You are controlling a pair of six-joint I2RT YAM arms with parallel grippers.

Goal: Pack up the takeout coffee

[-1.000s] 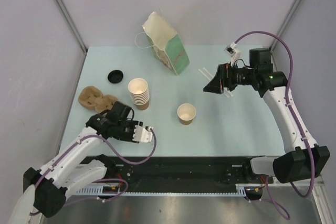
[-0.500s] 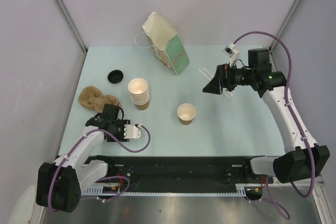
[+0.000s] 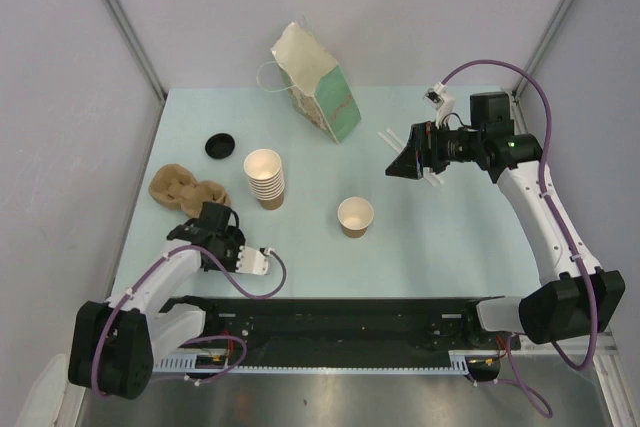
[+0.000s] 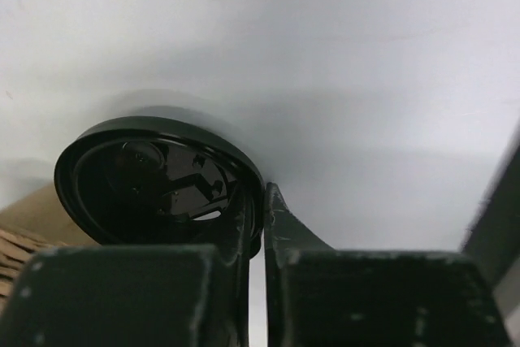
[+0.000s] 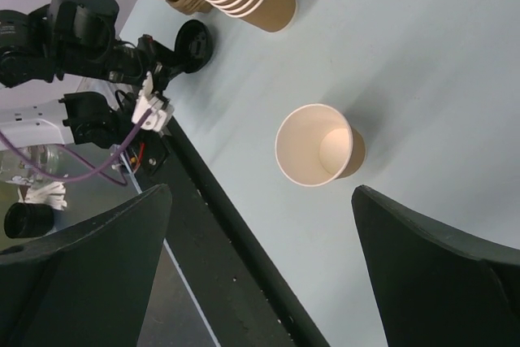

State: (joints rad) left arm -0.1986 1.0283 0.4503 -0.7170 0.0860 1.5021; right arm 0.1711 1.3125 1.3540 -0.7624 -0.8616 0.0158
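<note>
The single brown paper cup (image 3: 355, 217), cream inside, stands lidless and upright at the table's middle; it also shows in the right wrist view (image 5: 317, 145). My left gripper (image 3: 212, 221) is low at the near left, beside the pulp carrier, and shut on the rim of a round black lid (image 4: 154, 176), which also shows in the right wrist view (image 5: 193, 45). In the left wrist view the left gripper (image 4: 260, 201) pinches the lid's right edge. My right gripper (image 3: 400, 169) hangs wide open and empty above the table, right of the cup, and looks down on it (image 5: 262, 188).
A second black lid (image 3: 220, 145) lies flat at the far left. A stack of nested cups (image 3: 265, 179) stands left of the single cup. The brown pulp carrier (image 3: 185, 187) lies at the left edge. A paper bag (image 3: 315, 82) stands at the back.
My left arm has drawn back toward the near left edge, and its gripper has shifted left toward the carrier. The right arm has barely moved.
</note>
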